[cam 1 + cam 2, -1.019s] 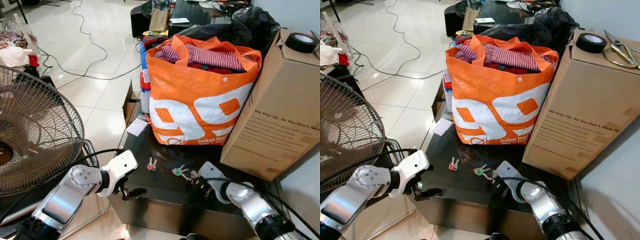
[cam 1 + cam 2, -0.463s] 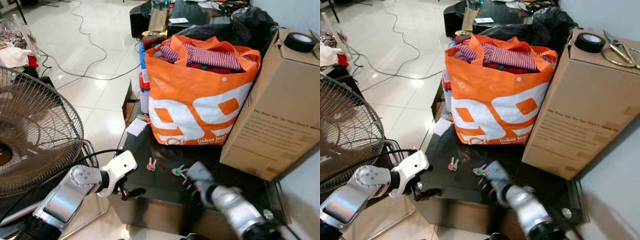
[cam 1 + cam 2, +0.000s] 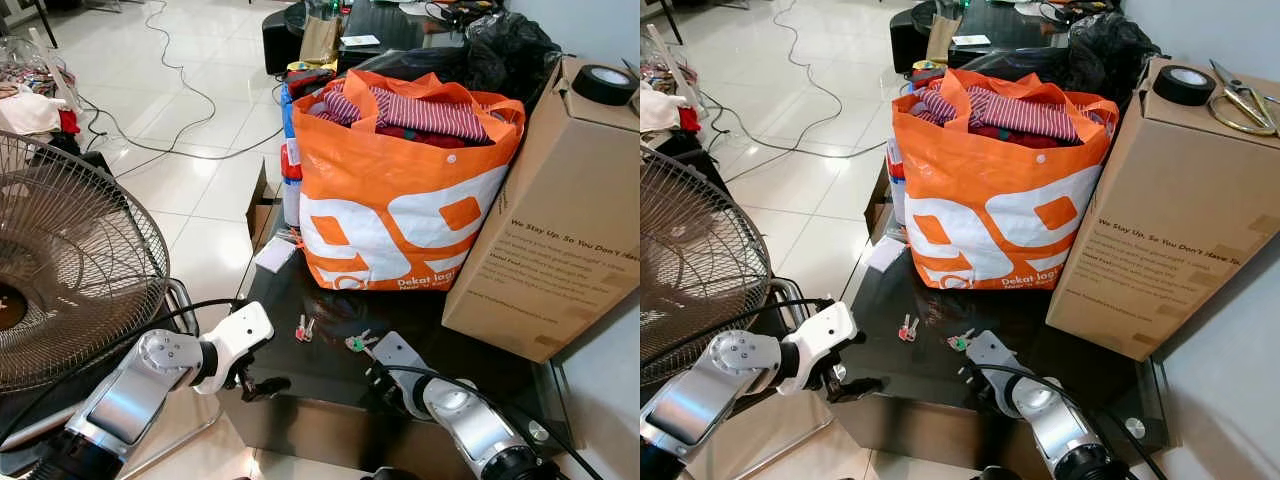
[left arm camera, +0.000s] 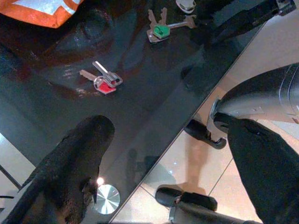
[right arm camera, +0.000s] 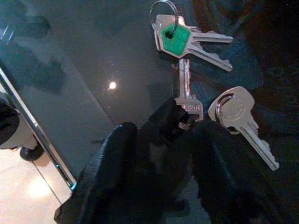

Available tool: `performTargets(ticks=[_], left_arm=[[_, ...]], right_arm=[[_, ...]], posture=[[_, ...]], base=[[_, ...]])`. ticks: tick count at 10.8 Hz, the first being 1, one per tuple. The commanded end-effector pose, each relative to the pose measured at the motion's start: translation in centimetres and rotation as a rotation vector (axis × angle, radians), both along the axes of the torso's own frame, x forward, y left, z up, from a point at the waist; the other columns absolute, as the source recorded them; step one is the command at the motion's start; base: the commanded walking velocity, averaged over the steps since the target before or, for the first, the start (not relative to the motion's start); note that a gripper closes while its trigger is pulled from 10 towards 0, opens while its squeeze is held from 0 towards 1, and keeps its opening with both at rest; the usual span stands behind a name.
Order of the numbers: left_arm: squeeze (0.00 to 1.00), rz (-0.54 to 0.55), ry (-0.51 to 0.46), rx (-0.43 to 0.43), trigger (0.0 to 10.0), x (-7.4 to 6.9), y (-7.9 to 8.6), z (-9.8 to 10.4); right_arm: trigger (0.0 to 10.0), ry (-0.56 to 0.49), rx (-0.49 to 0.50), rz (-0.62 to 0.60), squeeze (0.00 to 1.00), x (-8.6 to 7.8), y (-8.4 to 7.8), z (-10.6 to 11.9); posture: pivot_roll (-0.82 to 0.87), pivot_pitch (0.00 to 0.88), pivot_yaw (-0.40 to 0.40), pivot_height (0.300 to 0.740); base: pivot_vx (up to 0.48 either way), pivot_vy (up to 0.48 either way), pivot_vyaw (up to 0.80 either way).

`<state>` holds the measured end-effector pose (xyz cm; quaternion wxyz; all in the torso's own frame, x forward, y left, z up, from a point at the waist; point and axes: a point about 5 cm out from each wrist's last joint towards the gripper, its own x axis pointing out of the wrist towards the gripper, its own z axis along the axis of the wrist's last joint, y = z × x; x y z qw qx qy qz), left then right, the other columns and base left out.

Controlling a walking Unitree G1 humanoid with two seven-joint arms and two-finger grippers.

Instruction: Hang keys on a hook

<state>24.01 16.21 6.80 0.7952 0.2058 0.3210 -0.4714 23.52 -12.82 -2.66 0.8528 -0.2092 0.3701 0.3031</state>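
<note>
The right gripper is set down on the dark glass table, its black fingertips brought in against the bow of one key of the green-tagged keys; whether that key is actually pinched cannot be told. A loose silver key lies just beside the fingers. The red-tagged keys lie apart, nearer the table's left edge. The left gripper is held with its fingers spread over the table's front edge, nothing between them. Behind the keys the orange bag and the cardboard box close off the back of the table, leaving a bare strip along the front. A fan stands to the left.
</note>
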Motion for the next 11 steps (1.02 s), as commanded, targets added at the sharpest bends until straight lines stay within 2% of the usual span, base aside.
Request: performTargets(ticks=[1,4,5,6,7,8,10,11], left_arm=[[0.0,-0.023,-0.011,0.007,10.0,0.2,-0.2,0.1],[0.0,-0.026,-0.006,0.007,10.0,0.2,-0.2,-0.1],[0.0,-0.028,-0.006,0.008,10.0,0.3,-0.2,-0.1],[0.0,-0.03,-0.006,0.008,10.0,0.3,-0.2,-0.1],[0.0,-0.032,-0.005,0.009,10.0,0.4,-0.2,-0.2],[0.0,-0.033,-0.005,0.009,10.0,0.4,-0.2,-0.2],[0.0,-0.034,-0.003,0.009,10.0,0.4,-0.2,-0.3],[0.0,-0.035,-0.003,0.009,10.0,0.4,-0.2,-0.3]], right_arm=[[0.0,0.002,-0.036,-0.009,0.0,0.2,-0.8,0.0],[0.0,-0.001,-0.038,-0.023,0.0,0.5,-1.7,0.3],[0.3,-0.001,-0.039,-0.024,0.0,0.5,-1.8,0.3],[4.2,-0.001,-0.038,-0.025,0.0,0.5,-1.9,0.3],[8.5,0.0,-0.039,-0.025,0.0,0.5,-1.9,0.3],[7.5,0.003,-0.038,-0.025,0.0,0.5,-1.9,0.3],[4.1,0.008,-0.034,-0.023,0.0,0.4,-1.9,0.3],[3.9,0.008,-0.033,-0.023,0.0,0.4,-1.9,0.3]], posture=[[-0.16,0.0,0.025,0.74],[-0.16,0.0,0.029,0.74],[-0.16,0.0,0.031,0.74],[-0.17,0.0,0.032,0.74],[-0.17,0.0,0.032,0.74],[-0.17,0.0,0.033,0.74],[-0.17,0.0,0.033,0.74],[-0.17,0.0,0.033,0.74]], base=[[0.0,0.0,0.0],[0.0,0.0,0.0],[0.0,0.0,0.0],[0.0,0.0,0.0],[0.0,0.0,0.0],[0.0,0.0,0.0],[0.0,0.0,0.0],[0.0,0.0,0.0]])
